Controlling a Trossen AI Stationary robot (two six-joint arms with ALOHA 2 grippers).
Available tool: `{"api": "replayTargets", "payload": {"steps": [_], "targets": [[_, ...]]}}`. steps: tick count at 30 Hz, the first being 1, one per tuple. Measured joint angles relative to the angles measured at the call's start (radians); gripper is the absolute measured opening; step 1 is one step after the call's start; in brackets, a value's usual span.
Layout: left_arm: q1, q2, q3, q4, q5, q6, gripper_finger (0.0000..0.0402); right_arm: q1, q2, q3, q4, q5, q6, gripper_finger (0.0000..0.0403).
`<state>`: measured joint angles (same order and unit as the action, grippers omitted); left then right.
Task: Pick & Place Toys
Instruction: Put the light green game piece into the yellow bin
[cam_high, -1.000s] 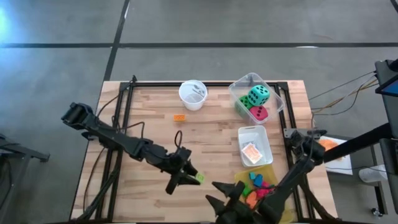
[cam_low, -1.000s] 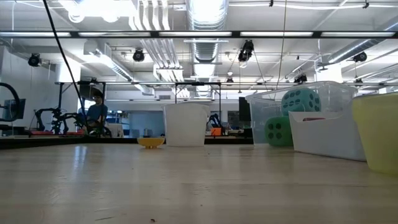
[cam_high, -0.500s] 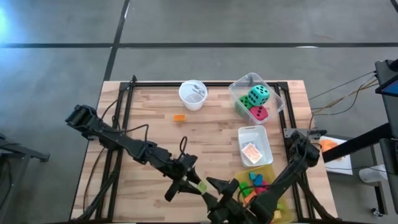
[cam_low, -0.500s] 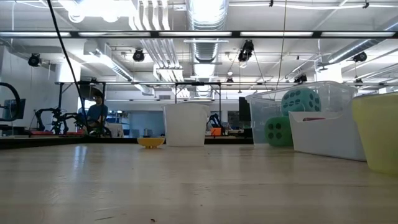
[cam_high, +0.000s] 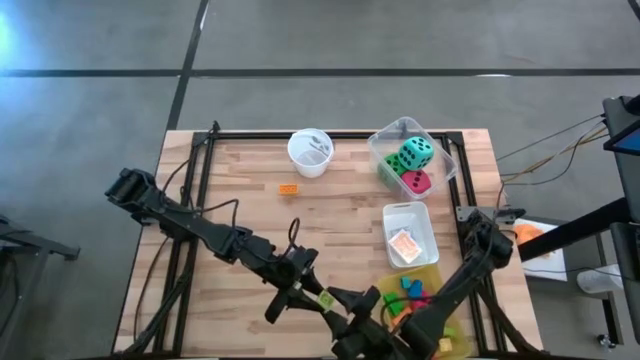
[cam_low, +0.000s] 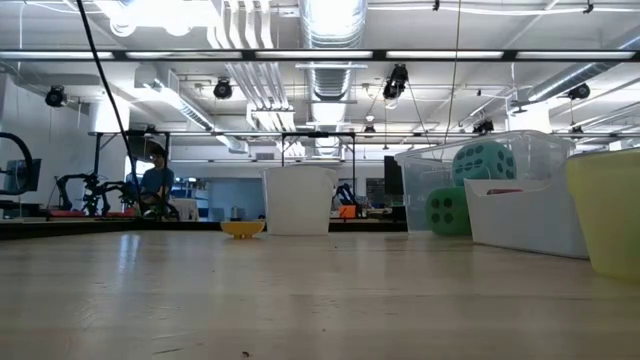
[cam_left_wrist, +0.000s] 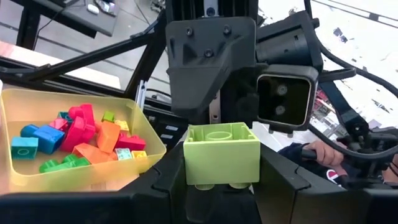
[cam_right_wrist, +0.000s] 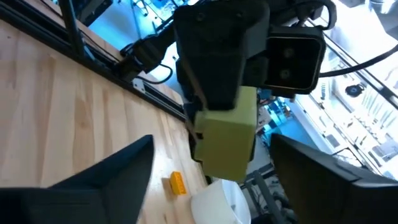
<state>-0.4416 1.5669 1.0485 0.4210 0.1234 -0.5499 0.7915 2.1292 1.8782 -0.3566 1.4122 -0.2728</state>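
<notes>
Left gripper (cam_high: 318, 297): you see it clamped on a lime block (cam_left_wrist: 222, 154), near the table's (cam_high: 240, 200) front edge, just left of the yellow bin (cam_high: 437, 272).
Right gripper (cam_high: 345, 300): its fingers stand spread either side of that block, facing the left gripper; you cannot tell whether they touch it.
Yellow bin: right of both grippers, holding a heap of coloured blocks (cam_left_wrist: 74, 137).
White bin (cam_high: 424, 233): just behind the yellow bin, with a tan tile (cam_high: 404, 244) inside.
Clear bin (cam_high: 440, 160): further back on the same side, holding green (cam_high: 390, 166), teal (cam_high: 417, 152) and red-pink (cam_high: 416, 183) dice.
Cup (cam_high: 309, 152): at the back, left of the clear bin.
Orange block (cam_high: 288, 188): alone on the table, just in front of the cup.
</notes>
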Motion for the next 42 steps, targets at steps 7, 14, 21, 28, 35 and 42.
{"api": "replayTargets", "payload": {"steps": [7, 14, 21, 28, 35, 42], "targets": [[0.0, 0.0, -0.001, 0.0, 0.0, 0.0, 0.0137, -0.011, 0.0, 0.0, 0.009, 0.001, 0.0, 0.0202], [0.0, 0.0, -0.002, 0.002, 0.0, 0.0, 0.0137, -0.014, 0.0, 0.0, 0.086, 0.002, -0.067, 0.0131], [0.001, 0.0, -0.002, 0.005, 0.0, -0.012, 0.0137, -0.013, 0.0, -0.001, 0.1, 0.005, -0.105, 0.0088], [0.001, 0.0, -0.002, -0.004, 0.0, 0.012, 0.0233, -0.014, 0.0, -0.001, 0.11, -0.011, -0.09, 0.0087], [0.001, 0.0, -0.002, -0.003, 0.0, 0.027, 0.0333, -0.009, -0.002, -0.001, 0.106, -0.068, -0.027, 0.0087], [-0.005, -0.044, -0.002, -0.108, 0.003, 0.023, 0.0352, 0.03, -0.011, -0.001, 0.053, -0.24, 0.109, 0.0087]]}}
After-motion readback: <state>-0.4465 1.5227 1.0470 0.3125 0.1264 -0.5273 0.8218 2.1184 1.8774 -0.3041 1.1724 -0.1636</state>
